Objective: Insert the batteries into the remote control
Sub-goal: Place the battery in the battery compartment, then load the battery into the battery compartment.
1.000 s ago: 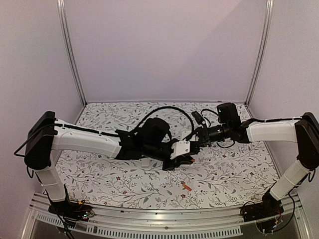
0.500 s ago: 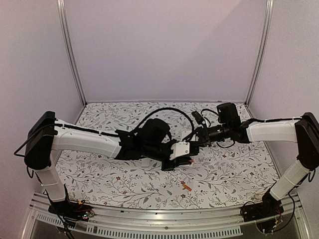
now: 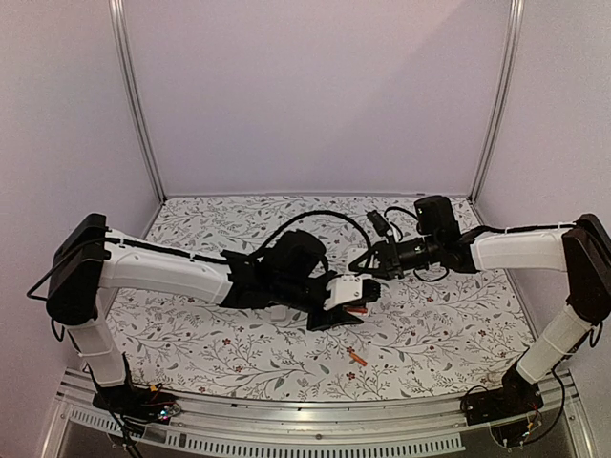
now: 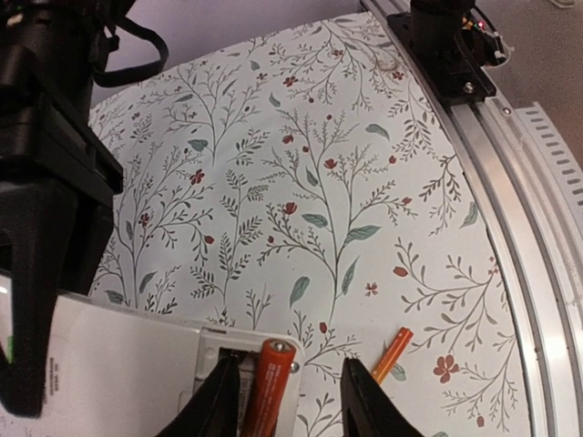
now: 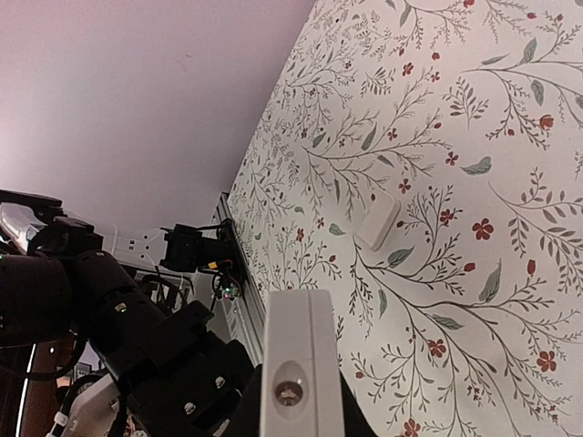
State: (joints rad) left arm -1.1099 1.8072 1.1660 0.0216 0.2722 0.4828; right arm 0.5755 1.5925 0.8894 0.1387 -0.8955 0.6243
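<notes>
The floral surface [image 3: 191, 334] carries little; the work is happening above its middle, where both arms meet.

The left pincer [image 4: 291, 382] has just changed. A second ago its jaws were nearly closed, and now they stand parted on either side of a battery [image 4: 271, 382], with a clear gap on the right side. That reads as a release: the battery has apparently been left in the recess, so the first half of the load looks done. The right pincer [image 3: 370, 274] has not changed and is clenched on the remote [image 4: 118, 364], holding it off the surface.

The remote is a white bar with its back turned up. In the left wrist view its open recess shows at the near end as a squared cut-out with a pale rim. The battery lies lengthwise in that recess, orange with a darker tip. Its lower end runs out of frame, so I cannot tell whether it is fully seated.

The cover [image 5: 378, 221], a small white plate, lies flat on the surface, well apart from the remote.

The second battery [image 4: 392, 353] lies loose on the surface near the front rail, untouched and yet to be loaded.
</notes>
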